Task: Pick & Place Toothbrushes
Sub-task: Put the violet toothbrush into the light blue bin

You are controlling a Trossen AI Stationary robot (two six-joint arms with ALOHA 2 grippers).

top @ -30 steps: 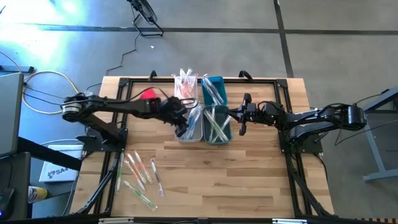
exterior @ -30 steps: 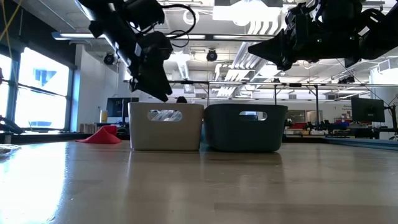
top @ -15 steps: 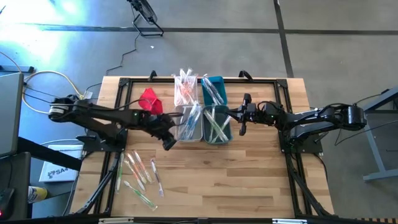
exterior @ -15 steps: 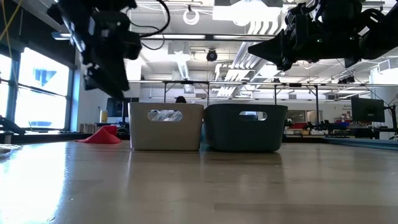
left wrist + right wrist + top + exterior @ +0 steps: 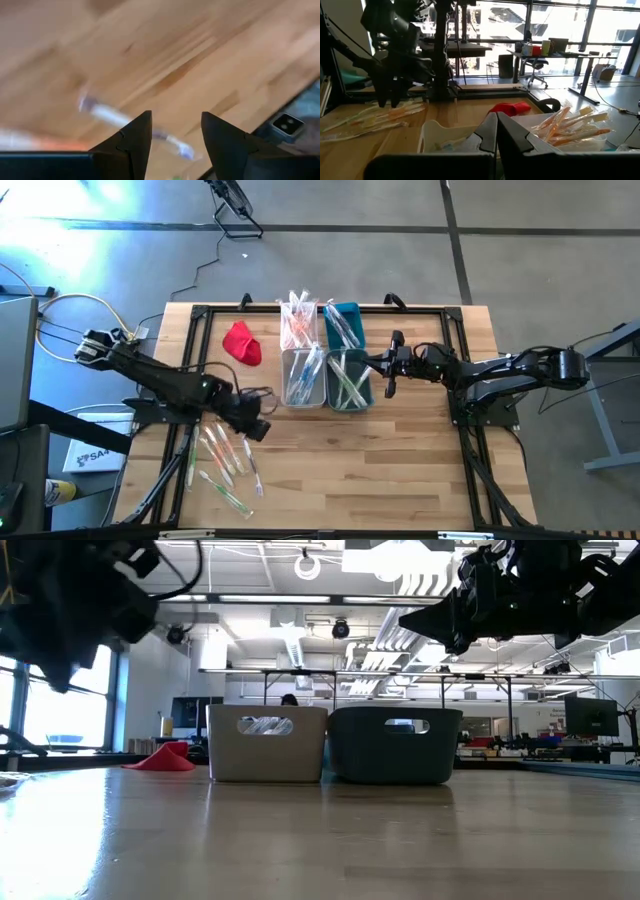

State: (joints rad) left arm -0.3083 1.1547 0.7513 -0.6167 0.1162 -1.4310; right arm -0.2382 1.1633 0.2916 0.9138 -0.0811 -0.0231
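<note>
At lower left of the high view, the left gripper (image 5: 262,430) hangs with fingers spread and empty above the loose toothbrushes (image 5: 222,460). Right of centre, the right gripper (image 5: 388,366) sits fully closed beside the teal bin (image 5: 349,379), holding nothing.

I see wrapped toothbrushes (image 5: 222,463) scattered flat on the table's near-left part, more standing in the bins (image 5: 322,358).

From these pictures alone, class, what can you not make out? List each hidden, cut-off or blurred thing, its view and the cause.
- Left gripper, left wrist view: motion blur smears the wrapped toothbrush beyond its open fingers, so its handle colour is unclear.
- Loose toothbrushes, high view: too small to count surely.
- White bin and dark bin, low view: walls hide their contents.
- Right gripper, right wrist view: its shut fingers cover part of the near bin.
</note>
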